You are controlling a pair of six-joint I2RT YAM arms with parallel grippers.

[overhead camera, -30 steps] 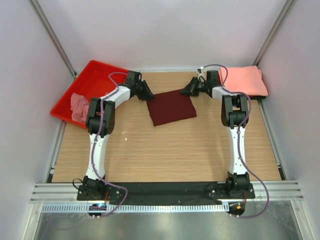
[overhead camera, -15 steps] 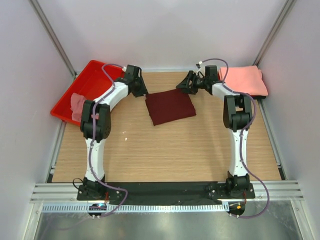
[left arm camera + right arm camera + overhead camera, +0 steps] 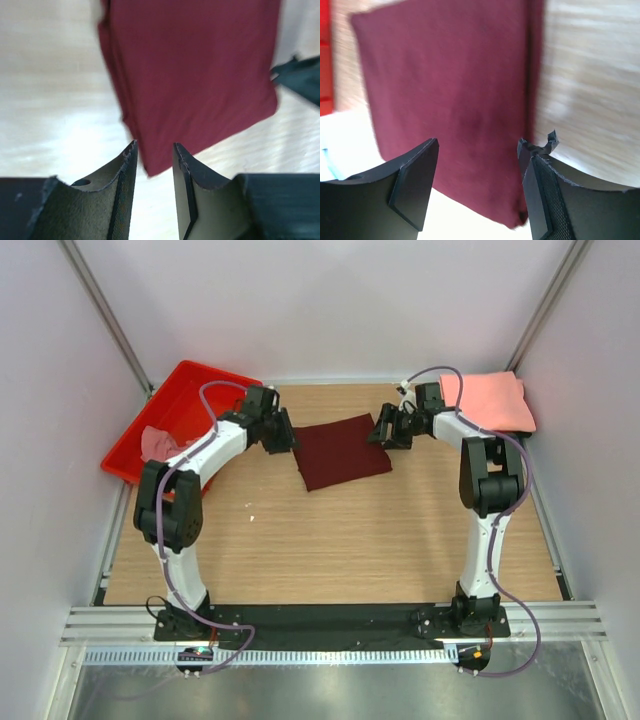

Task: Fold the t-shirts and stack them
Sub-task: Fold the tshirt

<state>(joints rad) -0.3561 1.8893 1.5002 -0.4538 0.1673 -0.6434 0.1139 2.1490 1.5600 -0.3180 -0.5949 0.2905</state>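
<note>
A dark maroon t-shirt (image 3: pixel 340 452) lies folded into a flat square at the middle back of the table. My left gripper (image 3: pixel 281 432) sits just off its left corner, open with a narrow gap. In the left wrist view the maroon t-shirt (image 3: pixel 190 75) lies beyond my left gripper (image 3: pixel 154 146), with a large part of it showing past the tips. My right gripper (image 3: pixel 386 428) hovers at the shirt's right corner. In the right wrist view my right gripper (image 3: pixel 477 145) stands wide open over the maroon t-shirt (image 3: pixel 450 85), holding nothing. A salmon-pink t-shirt (image 3: pixel 487 400) lies folded at the back right.
A red plastic tray (image 3: pixel 190 390) stands at the back left with a crumpled dusty pink t-shirt (image 3: pixel 155 443) inside. White walls close in the table on three sides. A dark base strip (image 3: pixel 330 618) runs along the near edge.
My right gripper has opened and let go of the maroon shirt's corner. The left jaws have widened a little. The left arm's elbow has swung out to the left.
</note>
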